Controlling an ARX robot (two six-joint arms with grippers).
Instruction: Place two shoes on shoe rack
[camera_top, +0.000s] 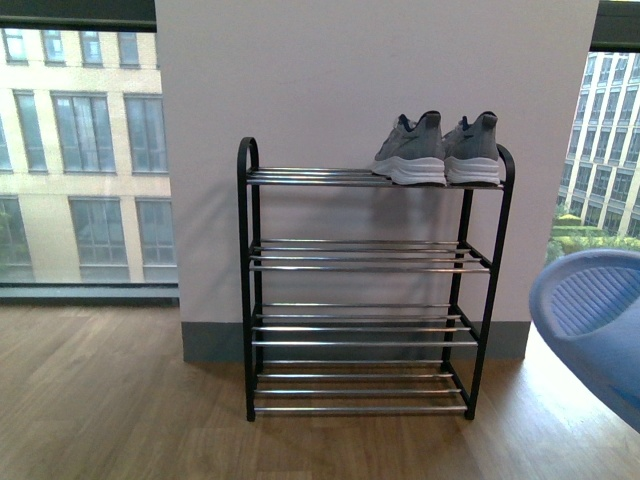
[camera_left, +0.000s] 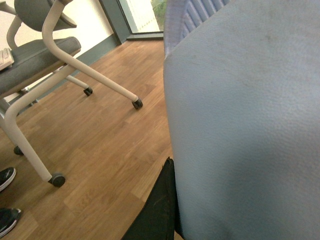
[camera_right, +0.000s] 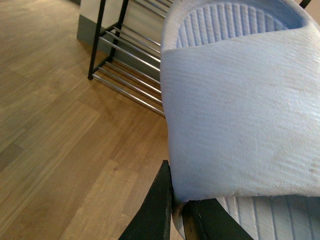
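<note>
While sneakers (camera_top: 437, 150) top the rack (camera_top: 247, 250), right hand (camera_right: 177, 197) grips a slide (camera_right: 240, 120).

Shoe rack (camera_top: 245, 280): black-coated metal side frames, satin finish; thin chrome bars (camera_top: 370, 267), bright and glossy. Sneakers (camera_top: 415, 150): grey knit cloth uppers, matt; smooth white soles; dark collars. Pale blue slides (camera_right: 240, 110): matt rubber, strap finely pebbled and lightly scuffed, footbed ribbed. Floor (camera_top: 110, 400): wood-grain planks, low sheen. Wall (camera_top: 330, 80): plain matt paint. Chair (camera_left: 85, 70) in left wrist view: smooth cream-painted tube frame, grey cloth seat, black plastic castors.
</note>
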